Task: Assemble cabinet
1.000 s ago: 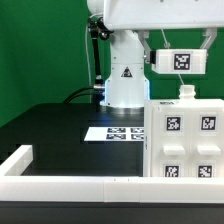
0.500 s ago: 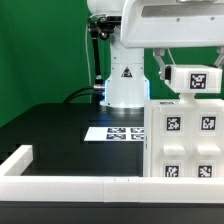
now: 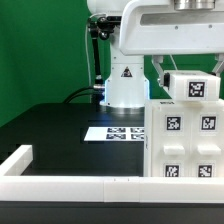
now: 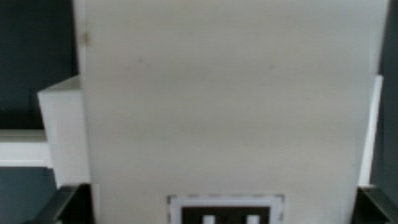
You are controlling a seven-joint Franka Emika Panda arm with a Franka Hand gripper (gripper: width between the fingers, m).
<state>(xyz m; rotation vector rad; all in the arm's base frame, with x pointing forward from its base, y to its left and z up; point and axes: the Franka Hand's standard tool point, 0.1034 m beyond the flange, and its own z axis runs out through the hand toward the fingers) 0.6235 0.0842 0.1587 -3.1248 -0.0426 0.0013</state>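
Item: small white tagged plastic block [image 3: 195, 87], clasped in your gripper [image 3: 191, 78]. Directly beneath, at the exterior view's right: large white boxy plastic cabinet [image 3: 185, 140].

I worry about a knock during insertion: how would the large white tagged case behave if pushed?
The case looks like rigid plastic, so it probably will not flex. It stands upright on the smooth black table, so a sideways push high up might slide or tip it. Its boxy build suggests hollow and fairly light for its size.

Green backdrop [image 3: 40, 50] behind a black table [image 3: 50, 125], low white border rail [image 3: 60, 183] along its near edge.
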